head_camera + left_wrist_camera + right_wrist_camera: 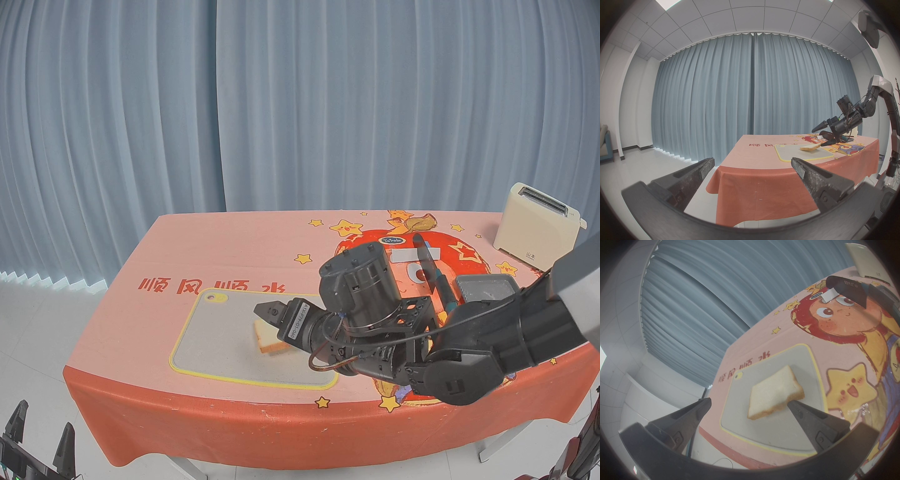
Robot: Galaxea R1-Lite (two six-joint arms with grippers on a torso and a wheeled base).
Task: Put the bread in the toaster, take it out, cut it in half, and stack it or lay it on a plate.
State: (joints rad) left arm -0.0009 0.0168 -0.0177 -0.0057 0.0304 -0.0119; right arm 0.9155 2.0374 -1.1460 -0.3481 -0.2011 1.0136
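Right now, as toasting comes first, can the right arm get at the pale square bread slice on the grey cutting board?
Probably yes. The right gripper hangs just over the pale square bread slice with its fingers open, and nothing lies between them on the grey cutting board.

Bright, even overhead light; soft shadows; fisheye-bent wrist views.

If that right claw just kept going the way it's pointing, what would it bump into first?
The right gripper would most likely meet the bread first, lying on the board just ahead of its open jaws, though depth is unclear.
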